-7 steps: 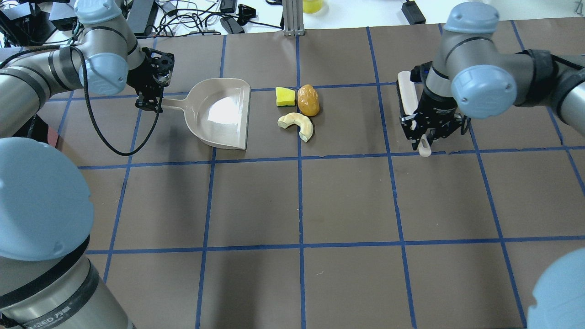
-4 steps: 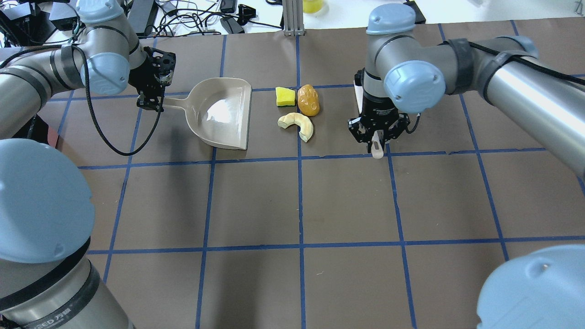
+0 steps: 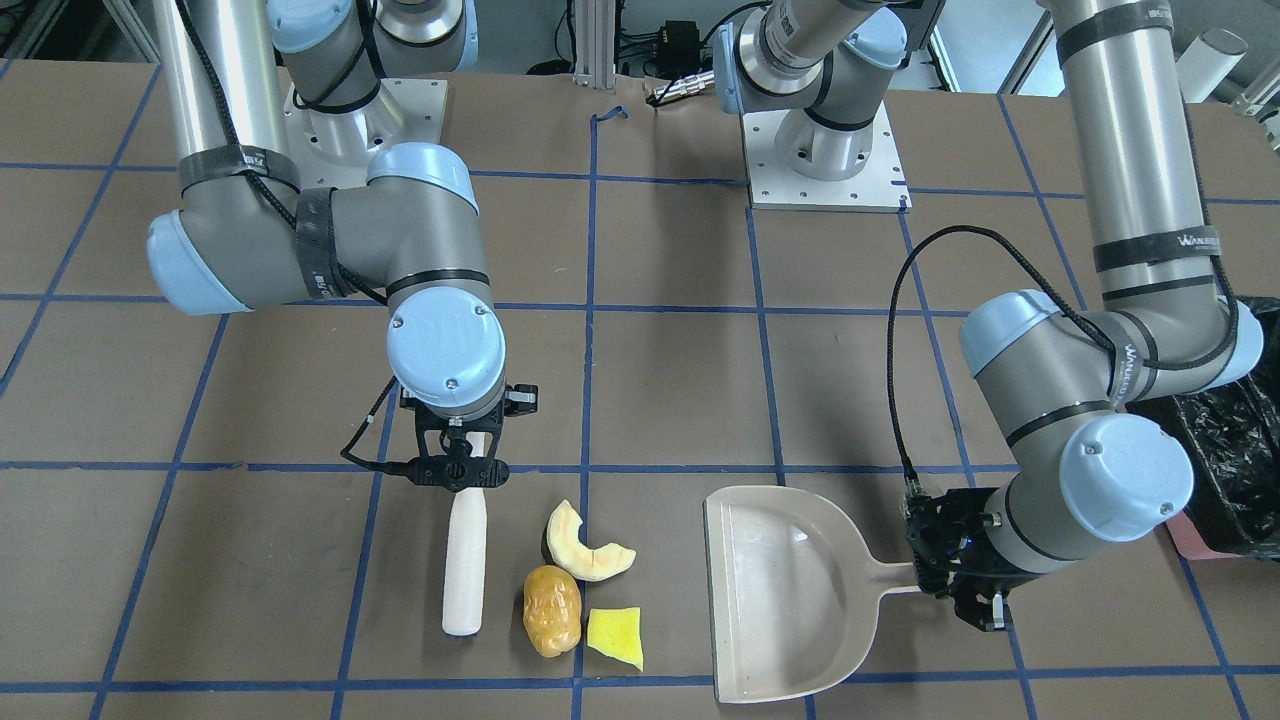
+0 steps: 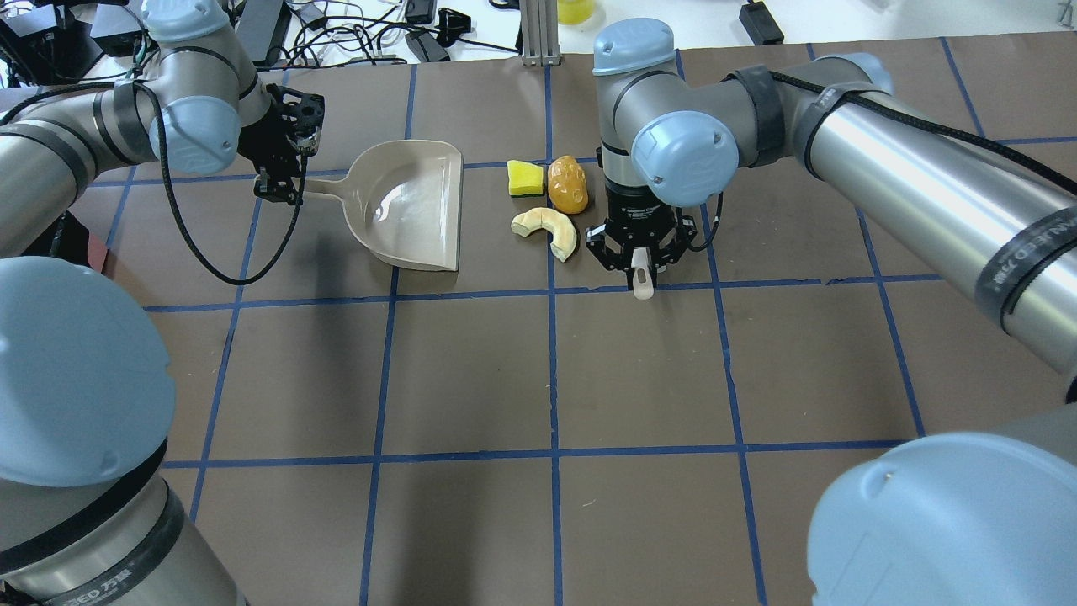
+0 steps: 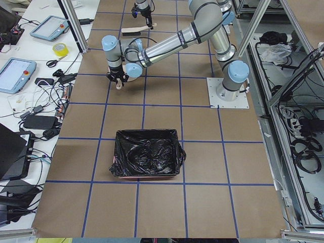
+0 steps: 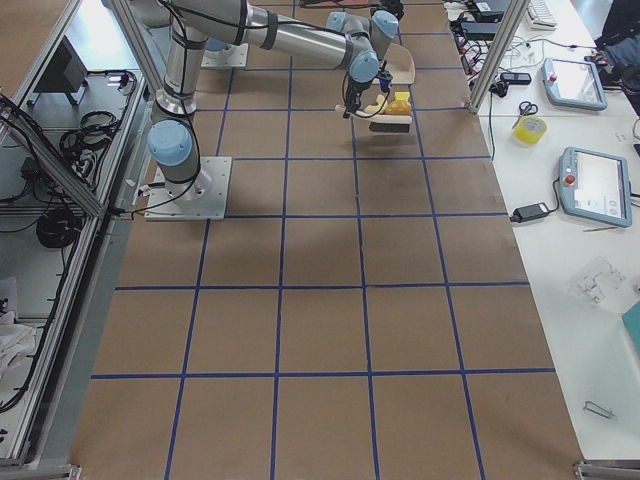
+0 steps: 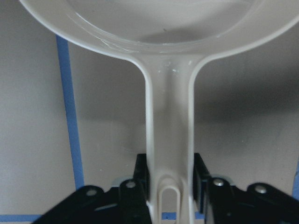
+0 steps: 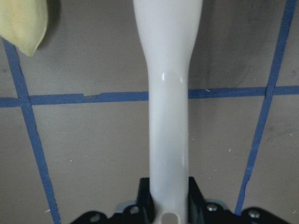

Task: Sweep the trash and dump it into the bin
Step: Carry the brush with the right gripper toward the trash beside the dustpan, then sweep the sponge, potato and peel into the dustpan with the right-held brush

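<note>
Tape (image 4: 553, 370) in blue marks a grid on the brown counter (image 4: 639, 379). At the end on the robot's left stands the bin (image 3: 1195, 530), pink and lined with a crinkled black bag (image 3: 1225, 460), well apart from the trash (image 3: 552, 600). The beige dustpan (image 4: 412, 202) has its straight open lip turned toward the trash and its handle pointing away from it. The white brush (image 3: 465, 565) stands on the other side of the trash from the dustpan, just beside it, though I cannot tell whether it touches any piece. The right tool (image 4: 640, 268) comes down from above and is closed tightly on the brush handle. The left tool (image 4: 276, 192) is clamped on the dustpan handle near its end, a finger (image 7: 141, 173) pressed against each side. Between brush and dustpan lie the pale curved rind (image 4: 551, 229), the orange-brown lump (image 4: 568, 187) and the yellow wedge (image 4: 525, 178), bunched close together, the rind nearest the robot.
</note>
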Controlling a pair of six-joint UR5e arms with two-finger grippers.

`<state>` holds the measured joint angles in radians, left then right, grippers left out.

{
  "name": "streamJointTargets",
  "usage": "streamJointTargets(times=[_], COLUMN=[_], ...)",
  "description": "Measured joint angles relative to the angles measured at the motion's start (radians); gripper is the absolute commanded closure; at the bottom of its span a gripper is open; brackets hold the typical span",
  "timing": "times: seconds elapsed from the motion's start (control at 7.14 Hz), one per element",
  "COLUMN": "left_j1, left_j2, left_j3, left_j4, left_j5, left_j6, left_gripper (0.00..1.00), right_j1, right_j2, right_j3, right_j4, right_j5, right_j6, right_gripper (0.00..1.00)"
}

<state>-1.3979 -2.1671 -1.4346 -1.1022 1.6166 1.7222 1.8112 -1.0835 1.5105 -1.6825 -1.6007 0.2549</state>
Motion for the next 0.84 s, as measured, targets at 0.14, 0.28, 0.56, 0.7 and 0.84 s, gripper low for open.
streamJointTargets(times=[0.14, 0.28, 0.56, 0.7, 0.84], left_j1=[-0.016, -0.032, -0.043, -0.045, -0.045], left_j2=[0.000, 0.000, 0.001, 0.001, 0.001], left_j3=[0.000, 0.000, 0.000, 0.000, 0.000], left_j4=[0.004, 0.009, 0.013, 0.013, 0.013], left_j5=[0.006, 0.010, 0.012, 0.012, 0.011], left_j6=[-0.036, -0.067, -0.090, -0.092, -0.094], left_gripper=[0.78, 0.78, 0.78, 0.78, 0.78], right_j1=[0.021, 0.042, 0.080, 0.095, 0.111], right_j2=[0.024, 0.047, 0.085, 0.096, 0.103], right_j3=[-0.021, -0.049, -0.099, -0.111, -0.120], right_j4=[-0.003, -0.004, -0.005, -0.007, -0.013], right_j5=[0.001, 0.003, 0.010, 0.020, 0.042], right_j6=[0.021, 0.039, 0.071, 0.088, 0.104], right_gripper=[0.91, 0.91, 0.91, 0.91, 0.91])
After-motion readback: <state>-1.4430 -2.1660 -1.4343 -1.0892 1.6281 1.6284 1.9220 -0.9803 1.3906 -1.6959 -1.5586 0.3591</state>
